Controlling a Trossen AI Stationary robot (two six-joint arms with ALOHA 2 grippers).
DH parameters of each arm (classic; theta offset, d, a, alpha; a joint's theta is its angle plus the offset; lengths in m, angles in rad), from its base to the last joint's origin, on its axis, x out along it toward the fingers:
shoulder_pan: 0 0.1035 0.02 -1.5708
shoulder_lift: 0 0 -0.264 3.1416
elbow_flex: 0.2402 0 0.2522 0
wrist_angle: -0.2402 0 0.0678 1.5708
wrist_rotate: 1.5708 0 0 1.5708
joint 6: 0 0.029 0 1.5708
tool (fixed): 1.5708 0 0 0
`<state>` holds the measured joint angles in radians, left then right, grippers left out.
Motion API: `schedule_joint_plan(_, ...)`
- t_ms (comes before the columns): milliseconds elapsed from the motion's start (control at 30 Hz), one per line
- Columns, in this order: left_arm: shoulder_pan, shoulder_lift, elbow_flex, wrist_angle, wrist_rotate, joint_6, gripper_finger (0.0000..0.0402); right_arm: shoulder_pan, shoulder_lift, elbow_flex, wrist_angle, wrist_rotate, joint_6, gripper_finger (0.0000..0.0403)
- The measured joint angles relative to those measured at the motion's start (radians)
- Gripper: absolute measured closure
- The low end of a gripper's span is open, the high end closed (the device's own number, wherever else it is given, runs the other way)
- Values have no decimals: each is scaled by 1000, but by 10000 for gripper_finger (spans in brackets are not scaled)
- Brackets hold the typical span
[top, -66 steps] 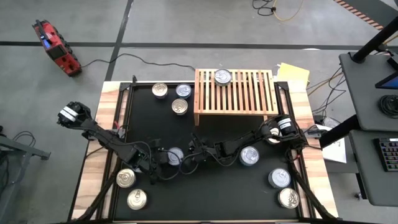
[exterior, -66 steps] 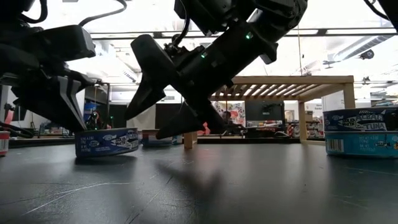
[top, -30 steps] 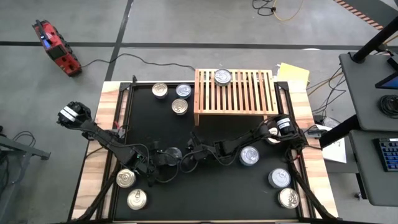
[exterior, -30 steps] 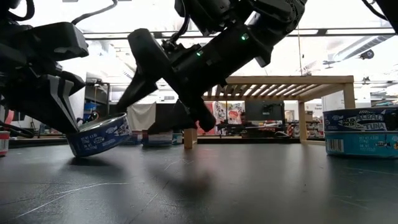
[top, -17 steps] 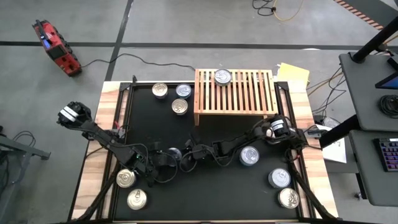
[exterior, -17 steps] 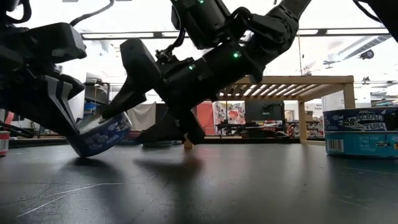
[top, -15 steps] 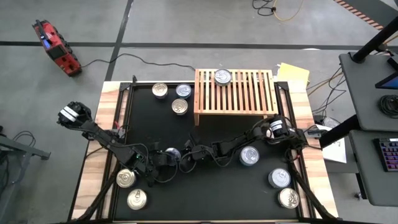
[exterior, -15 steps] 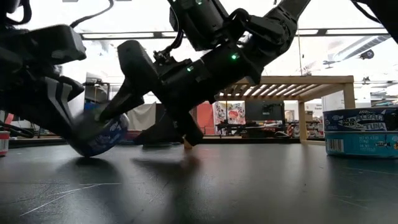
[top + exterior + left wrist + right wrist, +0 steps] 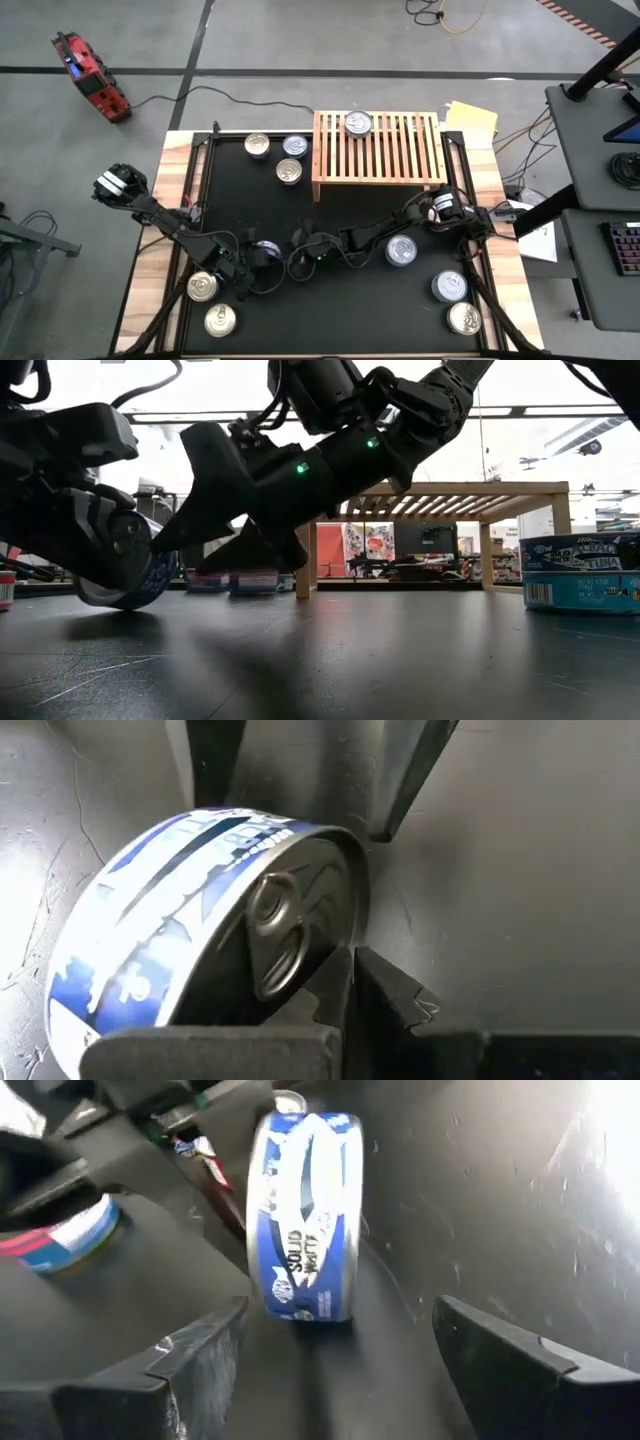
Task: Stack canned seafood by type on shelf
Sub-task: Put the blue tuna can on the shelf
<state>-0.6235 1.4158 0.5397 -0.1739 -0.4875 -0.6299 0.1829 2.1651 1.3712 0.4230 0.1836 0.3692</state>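
Blue-labelled can (image 9: 305, 1215): tipped on its edge on the black mat (image 9: 350, 310), pressed against the left gripper (image 9: 262, 256), whose fingers are shut; whether it is actually held cannot be told. Right gripper (image 9: 335, 1345): fingers spread wide either side of this can, no contact seen. Loose cans: four are scattered near the mat's front corners, with bare mat between. Three cans (image 9: 280, 158) are grouped at the far left. Shelf (image 9: 378, 150): set at the far edge, one silver-lidded can (image 9: 359, 123) on its slats.

Blue tin (image 9: 305, 1220) tipped on edge mid-mat; one tin (image 9: 358, 123) on shelf (image 9: 378, 148); others scattered.
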Motion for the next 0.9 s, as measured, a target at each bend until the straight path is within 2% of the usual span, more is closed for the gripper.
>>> schedule_joint_plan(233, 0, 19, -4, 12, -2, 1, 400, 2, 0, 0, 67, -1, -82, 95)
schedule_joint_plan(533, 0, 86, -1, 81, -5, 22, 400, 8, 0, 0, 70, -1, -102, 76)
schedule_joint_plan(733, 1, 109, 1, 213, -45, 114, 400, 11, 0, 0, 69, -1, -110, 85)
schedule_joint_plan(900, 2, 109, 2, 237, -78, 145, 400, 11, 0, 0, 62, 0, -149, 95)
